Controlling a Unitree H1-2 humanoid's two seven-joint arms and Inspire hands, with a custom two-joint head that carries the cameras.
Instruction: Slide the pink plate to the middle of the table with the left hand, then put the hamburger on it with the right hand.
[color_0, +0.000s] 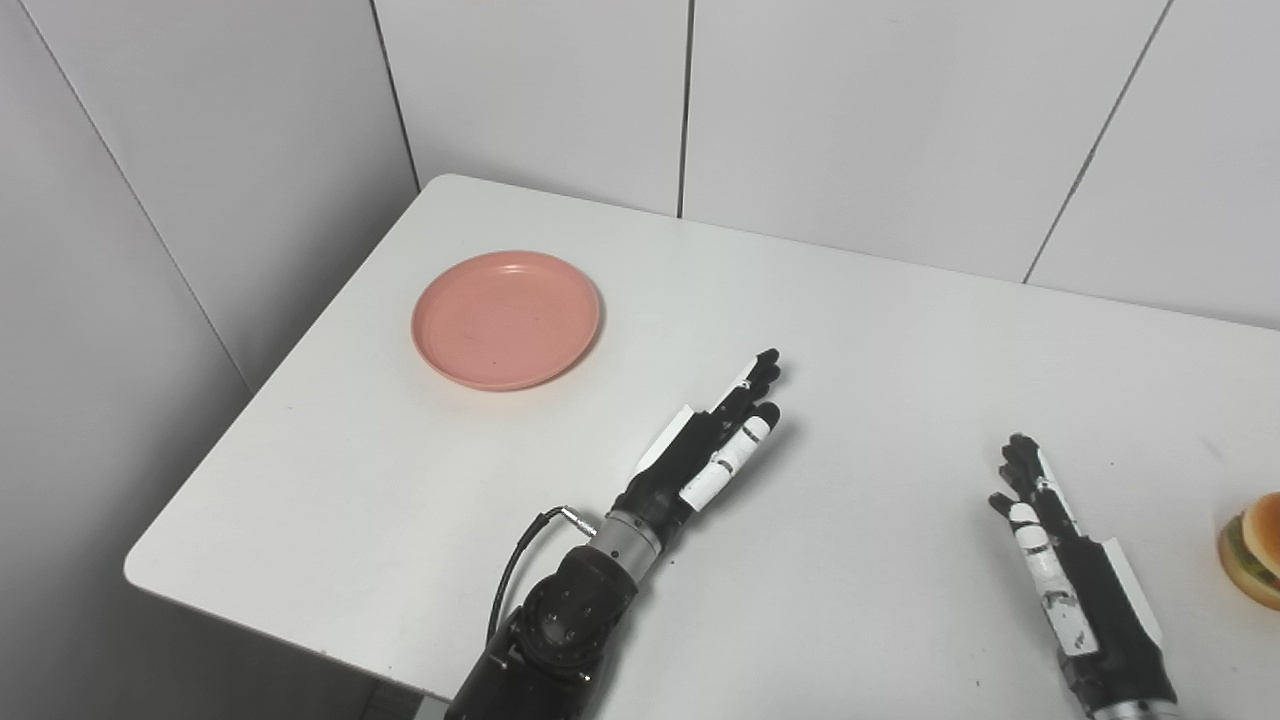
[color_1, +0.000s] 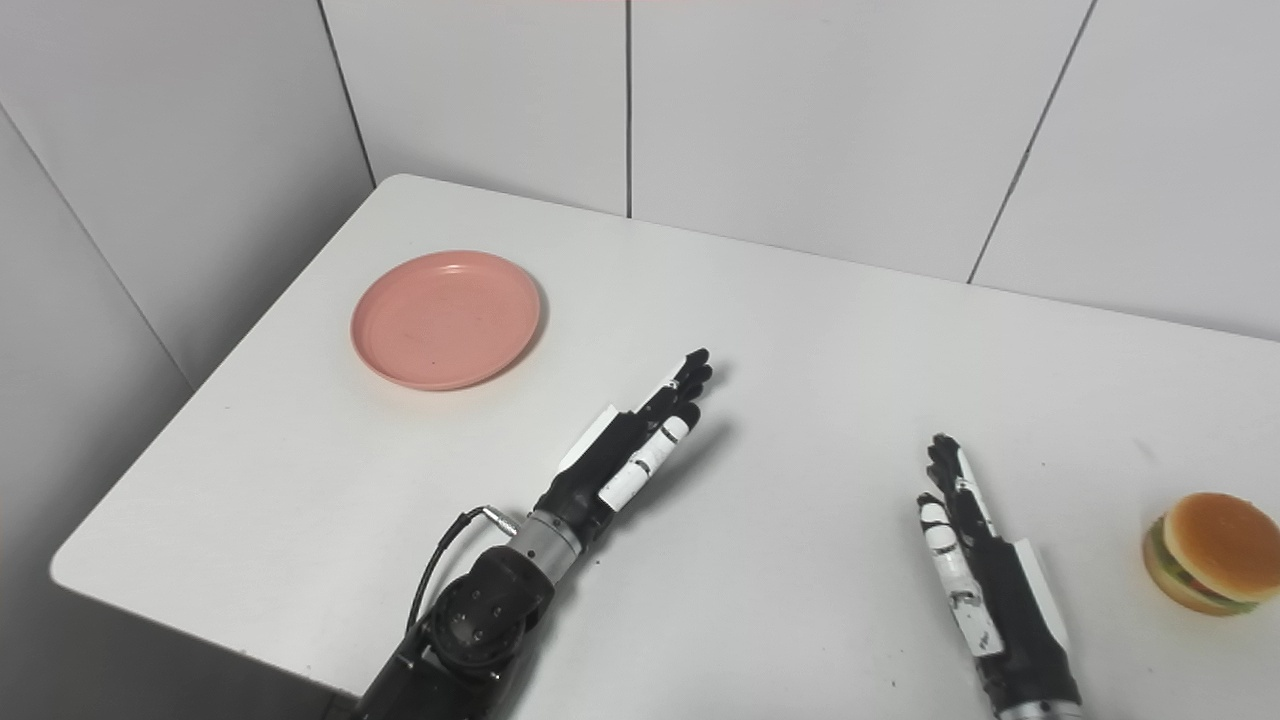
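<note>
The pink plate lies flat near the table's far left corner, with nothing on it. My left hand hovers over the middle of the table, to the right of and nearer than the plate, fingers stretched out and holding nothing. A hamburger with a tan bun sits at the right side of the table. To its left my right hand stands edge-on, fingers extended and holding nothing, a clear gap from the burger.
The white table has its left edge and rounded far-left corner close to the plate. White wall panels rise directly behind the table and along its left side.
</note>
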